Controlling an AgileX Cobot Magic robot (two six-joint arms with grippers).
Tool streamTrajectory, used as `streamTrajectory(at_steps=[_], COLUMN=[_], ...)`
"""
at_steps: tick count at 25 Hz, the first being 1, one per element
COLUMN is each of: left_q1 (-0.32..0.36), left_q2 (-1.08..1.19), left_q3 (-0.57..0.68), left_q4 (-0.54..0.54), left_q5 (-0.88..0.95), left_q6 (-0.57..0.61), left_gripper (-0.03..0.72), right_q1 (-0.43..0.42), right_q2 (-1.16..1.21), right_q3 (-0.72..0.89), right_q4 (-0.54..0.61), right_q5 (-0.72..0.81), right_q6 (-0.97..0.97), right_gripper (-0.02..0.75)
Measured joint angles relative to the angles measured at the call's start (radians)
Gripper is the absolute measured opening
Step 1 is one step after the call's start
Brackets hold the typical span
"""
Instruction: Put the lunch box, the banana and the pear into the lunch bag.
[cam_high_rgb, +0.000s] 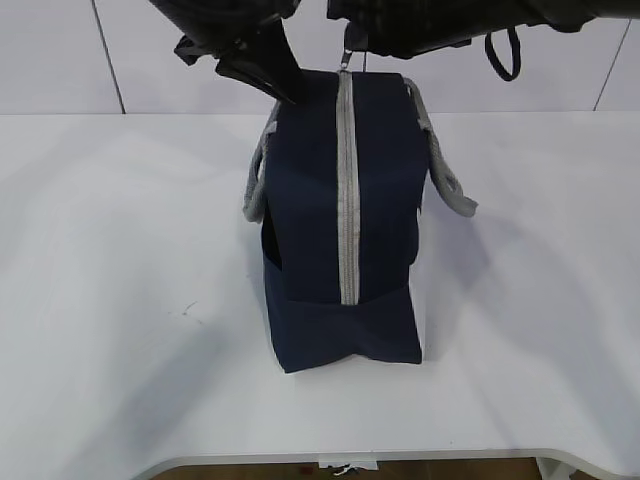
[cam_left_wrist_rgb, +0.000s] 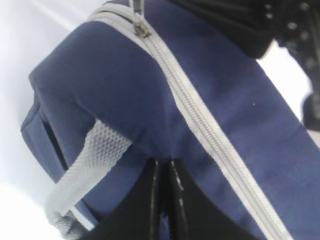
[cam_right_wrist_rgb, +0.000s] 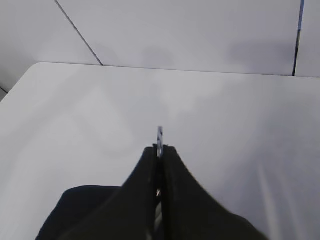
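Note:
The navy lunch bag (cam_high_rgb: 330, 220) stands on the white table (cam_high_rgb: 120, 300), and its grey zipper (cam_high_rgb: 346, 190) is closed along the whole length I can see. My left gripper (cam_high_rgb: 284, 90) is shut, pinching the bag's blue fabric at the far top left; in the left wrist view (cam_left_wrist_rgb: 165, 162) the cloth puckers at its tips. My right gripper (cam_high_rgb: 350, 45) is shut on the metal ring pull (cam_right_wrist_rgb: 160, 135) at the zipper's far end. The zipper slider (cam_left_wrist_rgb: 141, 30) shows in the left wrist view. The lunch box, banana and pear are out of view.
Grey webbing handles hang on both sides of the bag (cam_high_rgb: 447, 170) (cam_high_rgb: 255, 185). The table's front edge (cam_high_rgb: 400, 458) lies near the bottom of the exterior view, and a pale wall stands behind the table.

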Motion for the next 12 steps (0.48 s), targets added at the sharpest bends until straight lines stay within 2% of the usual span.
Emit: streamTrajectory(at_steps=[6, 12], left_q1=[-0.036, -0.042], left_q2=[-0.027, -0.046], left_q3=[0.0, 0.0], left_q4=[0.097, 0.109], left_q5=[0.0, 0.0], left_q6=[0.02, 0.024], left_gripper=[-0.005, -0.006], right_q1=[0.0, 0.0], right_q2=[0.0, 0.0], right_q3=[-0.004, -0.039], right_q4=[0.002, 0.002], right_q5=[0.014, 0.039], right_q6=[0.0, 0.0], right_gripper=[0.001, 0.001])
